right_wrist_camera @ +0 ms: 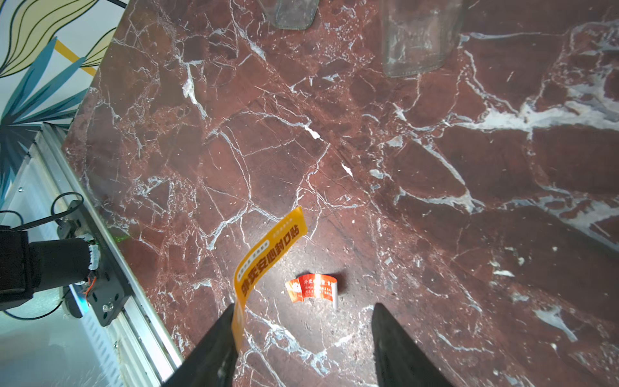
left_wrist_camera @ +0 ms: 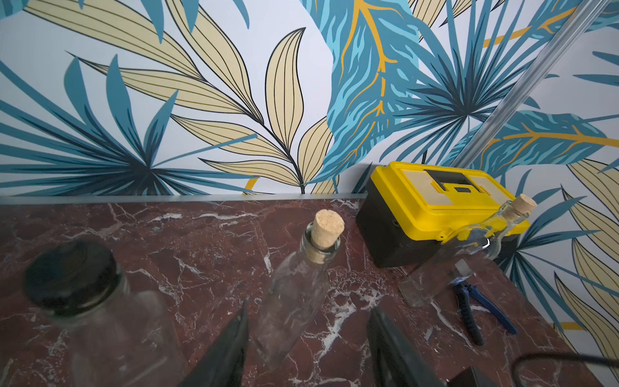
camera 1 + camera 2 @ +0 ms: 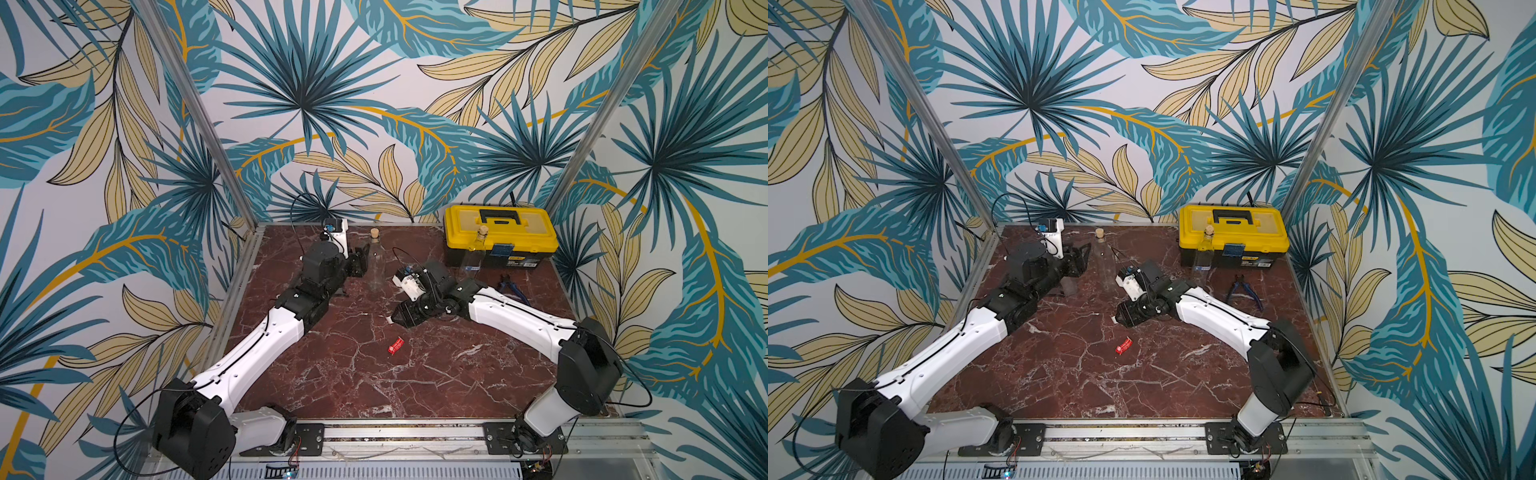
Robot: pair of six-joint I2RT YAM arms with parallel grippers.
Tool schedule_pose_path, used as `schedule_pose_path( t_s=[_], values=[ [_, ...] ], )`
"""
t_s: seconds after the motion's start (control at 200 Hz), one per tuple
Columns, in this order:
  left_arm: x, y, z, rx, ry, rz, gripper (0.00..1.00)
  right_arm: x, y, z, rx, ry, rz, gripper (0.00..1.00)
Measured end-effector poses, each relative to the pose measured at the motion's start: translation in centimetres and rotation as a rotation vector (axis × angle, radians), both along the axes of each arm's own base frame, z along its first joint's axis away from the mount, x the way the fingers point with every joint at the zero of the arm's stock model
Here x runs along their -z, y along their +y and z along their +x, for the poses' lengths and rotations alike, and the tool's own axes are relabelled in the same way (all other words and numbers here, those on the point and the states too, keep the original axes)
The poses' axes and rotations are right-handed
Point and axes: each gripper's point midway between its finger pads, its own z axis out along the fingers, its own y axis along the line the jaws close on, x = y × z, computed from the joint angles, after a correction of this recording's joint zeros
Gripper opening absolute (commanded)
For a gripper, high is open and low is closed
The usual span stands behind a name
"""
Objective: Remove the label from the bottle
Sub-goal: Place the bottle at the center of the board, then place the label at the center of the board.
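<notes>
**Operator:** State of the right gripper?

**Technician:** Jaws wide. The yellow label clings to one finger, apparently by its adhesive, and hangs above the table.

**Operator:** Location of the bottle?

**Technician:** Upright and bare, about 12 o'clock from that gripper. The left gripper faces it with jaws apart, wider than the glass, probably to steady it.

**Operator:** The red scrap?

**Technician:** At 6 o'clock, lying loose.
</notes>
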Motion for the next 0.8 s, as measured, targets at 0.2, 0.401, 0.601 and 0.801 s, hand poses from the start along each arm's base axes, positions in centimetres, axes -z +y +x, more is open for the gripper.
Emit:
schedule_pose_path(
  t_s=[0.2, 0.401, 0.601, 0.801],
  values=[
    [1.1, 0.3, -0.9, -0.001, 0.033, -0.009, 0.58, 0.2, 0.5, 0.2, -0.008, 0.021, -0.001, 0.65],
    [2.2, -0.2, -2.2, 0.047, 0.071, -0.049, 0.58, -0.6, 0.9, 0.2, -0.015, 0.037, 0.033, 0.7],
    [6.6, -2.2, -3.9, 0.133, 0.185, -0.058, 0.58, -1.4, 1.8, 0.5, -0.017, 0.073, 0.084, 0.7],
    [11.1, -4.0, -5.5, 0.209, 0.321, -0.06, 0.58, -1.9, 2.6, 0.6, -0.025, 0.111, 0.125, 0.7]
  ],
)
